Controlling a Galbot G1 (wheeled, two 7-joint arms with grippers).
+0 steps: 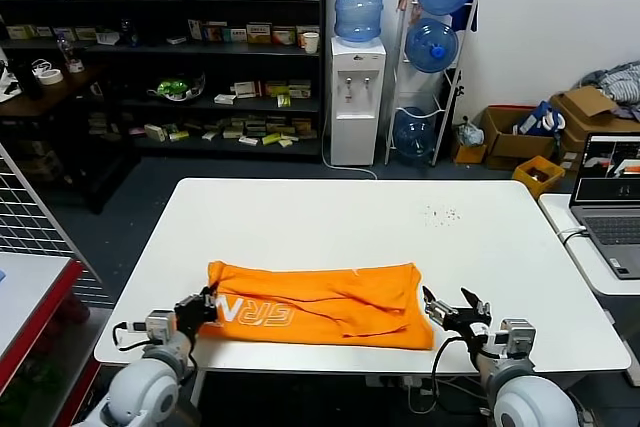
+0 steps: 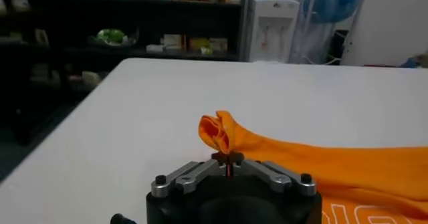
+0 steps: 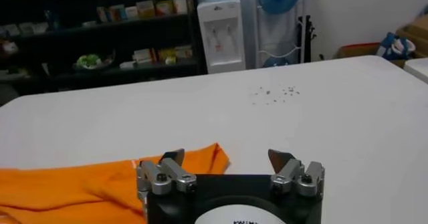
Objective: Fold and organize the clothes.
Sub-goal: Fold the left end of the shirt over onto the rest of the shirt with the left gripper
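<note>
The orange T-shirt lies folded flat along the near edge of the white counter, white lettering showing at its left end. The left tool is clamped on that end's corner, bunching it up. The right tool stands spread apart just beside the shirt's other end.

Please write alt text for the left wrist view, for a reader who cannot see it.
The left hand is shut on a bunched corner of the orange T-shirt, which trails away across the white table. Dark shelves and a water dispenser stand behind.
</note>
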